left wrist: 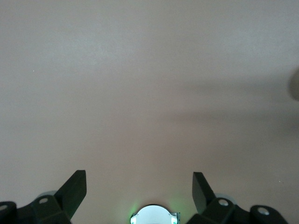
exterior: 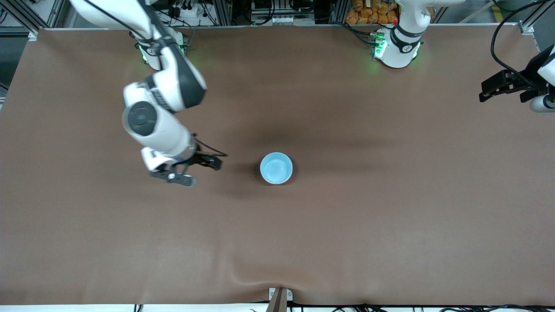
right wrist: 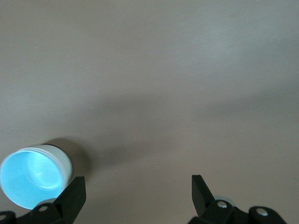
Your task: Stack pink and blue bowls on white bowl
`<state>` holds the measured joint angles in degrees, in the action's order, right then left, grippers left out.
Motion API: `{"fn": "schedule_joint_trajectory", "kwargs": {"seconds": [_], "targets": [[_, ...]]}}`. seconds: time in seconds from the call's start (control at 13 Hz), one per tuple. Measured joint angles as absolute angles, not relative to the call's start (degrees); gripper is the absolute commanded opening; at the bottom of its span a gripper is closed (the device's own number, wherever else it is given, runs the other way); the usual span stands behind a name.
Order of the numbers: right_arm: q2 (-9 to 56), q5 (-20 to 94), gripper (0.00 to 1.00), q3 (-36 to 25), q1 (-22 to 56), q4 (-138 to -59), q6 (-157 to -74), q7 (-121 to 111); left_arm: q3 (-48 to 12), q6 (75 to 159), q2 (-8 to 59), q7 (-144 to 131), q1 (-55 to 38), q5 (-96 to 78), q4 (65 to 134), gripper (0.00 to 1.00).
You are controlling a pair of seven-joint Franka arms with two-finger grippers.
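Near the middle of the table (exterior: 390,225) I see 1 bowl only from above: the blue bowl (exterior: 276,168), upright, mouth up, with a pale wall under its rim in the right wrist view (right wrist: 32,177). I cannot see the pink bowl or the white bowl as separate things; they may sit nested beneath the blue one, but from these views I cannot tell. My right claw (exterior: 194,170) hangs over bare table just beside the bowl, toward the right arm's end, jaws spread wide and holding nothing. My left claw (exterior: 503,89) waits well apart over the left arm's end of the table, also spread and empty, with only brown surface under it in its wrist view (left wrist: 139,198). As for handling, I judge the bowl light, rigid and thin-walled, with a smooth glossy skin that would slip under a shallow pinch. It looks like plastic or glazed ware; I would treat it as able to chip or skid if knocked. If I had to take it again, I would bite the rim with 1 finger inside and 1 outside the wall, come down straight, and close gently so the bowl does not tip or scoot. A push from the side would probably slide it across the table covering.
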<state>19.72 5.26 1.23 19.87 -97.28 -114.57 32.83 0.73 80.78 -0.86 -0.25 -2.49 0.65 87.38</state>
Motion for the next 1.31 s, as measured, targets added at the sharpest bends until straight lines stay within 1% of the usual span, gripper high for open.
{"fn": "schedule_joint_trajectory", "kwargs": {"seconds": [0.23,0.54,0.77,1.08,1.31], "targets": [[17.76,5.23,1.0,1.19,13.46,-97.31,-110.57,22.71,0.69,80.78,-0.86,-0.24,-2.5,0.65,87.38,1.0],[15.93,5.23,1.0,1.18,7.24,-97.97,-108.73,12.13,0.67,80.78,-0.86,-0.24,-2.5,0.65,87.38,1.0],[12.69,5.01,1.0,1.58,6.82,-98.31,-105.85,11.32,0.66,80.78,-0.85,-0.24,-2.5,0.65,87.39,1.0],[7.32,1.81,1.0,1.71,6.67,-98.6,-101.04,9.55,0.65,80.78,-0.85,-0.24,-2.5,0.65,87.41,1.0],[4.19,1.4,1.0,1.5,3.45,-98.71,-98.56,3.97,0.64,80.78,-0.85,-0.24,-2.5,0.65,87.41,1.0]]}}
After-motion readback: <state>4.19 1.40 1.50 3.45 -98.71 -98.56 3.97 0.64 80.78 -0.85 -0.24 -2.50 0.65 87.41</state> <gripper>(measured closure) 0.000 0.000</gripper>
